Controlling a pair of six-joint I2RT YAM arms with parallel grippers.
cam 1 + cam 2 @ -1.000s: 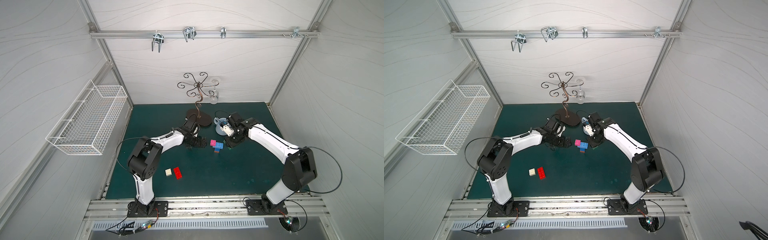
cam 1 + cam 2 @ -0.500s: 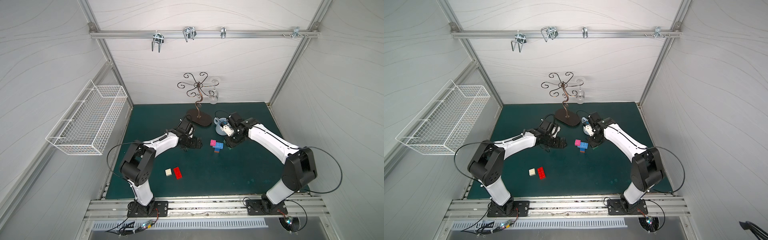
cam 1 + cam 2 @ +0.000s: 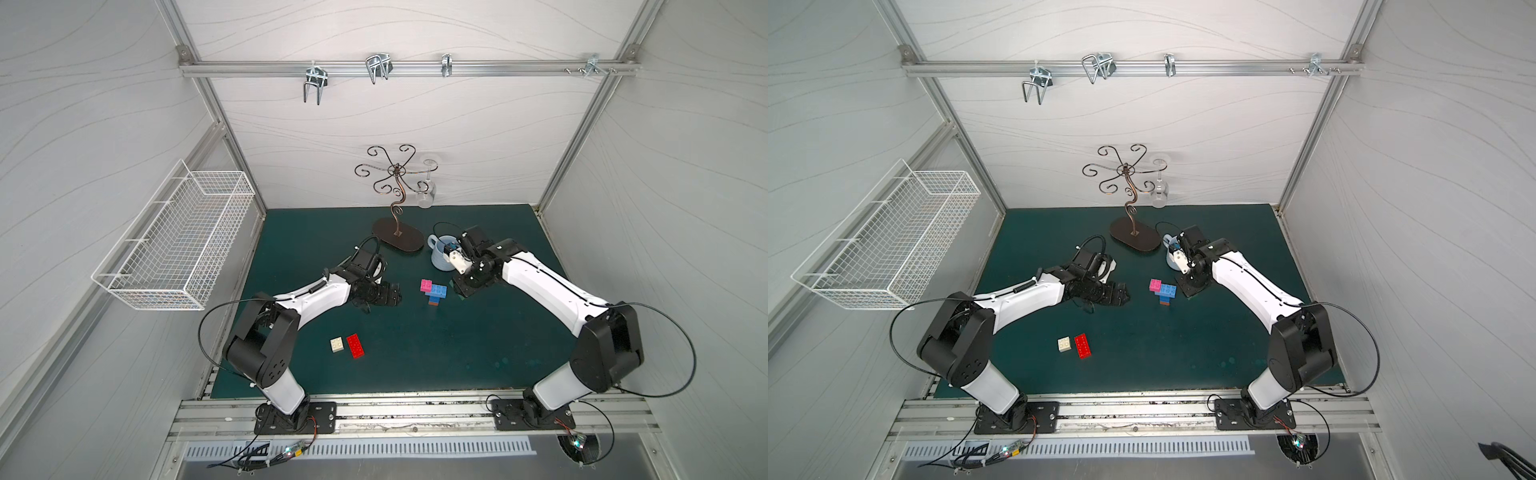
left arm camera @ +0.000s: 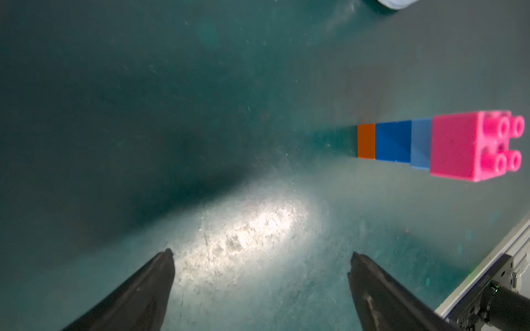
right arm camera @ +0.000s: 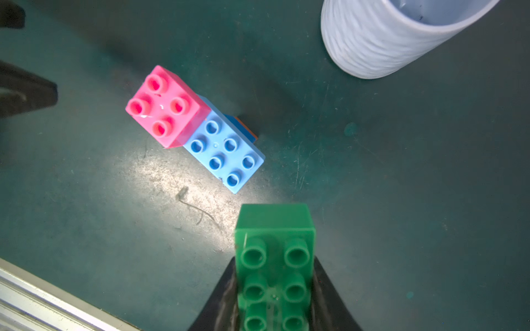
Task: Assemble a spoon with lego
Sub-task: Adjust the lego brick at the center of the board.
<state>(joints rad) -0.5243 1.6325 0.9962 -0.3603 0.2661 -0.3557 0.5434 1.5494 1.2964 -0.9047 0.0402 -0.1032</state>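
Observation:
The partly built spoon [image 3: 434, 291] [image 3: 1163, 291] stands upright on the green mat: an orange and blue stem [image 4: 384, 140], then a light blue brick [image 5: 226, 152] with a pink brick [image 5: 163, 106] on one end. My right gripper [image 5: 274, 263] [image 3: 464, 287] is shut on a long green brick [image 5: 274, 252], just right of the build and low over the mat. My left gripper [image 4: 261, 255] [image 3: 390, 297] is open and empty, left of the build and pointing at it. A red brick [image 3: 356, 345] and a white brick [image 3: 337, 345] lie side by side nearer the front.
A pale blue mug [image 3: 440, 253] [image 5: 387, 37] stands just behind my right gripper. A dark metal hanger stand [image 3: 398, 239] with a glass [image 3: 427, 195] on it is at the back middle. A white wire basket [image 3: 178, 245] hangs on the left wall.
My left arm has drawn back a little from the build, towards the front left, with its gripper staying open. The right arm and the green brick have moved slightly to the right.

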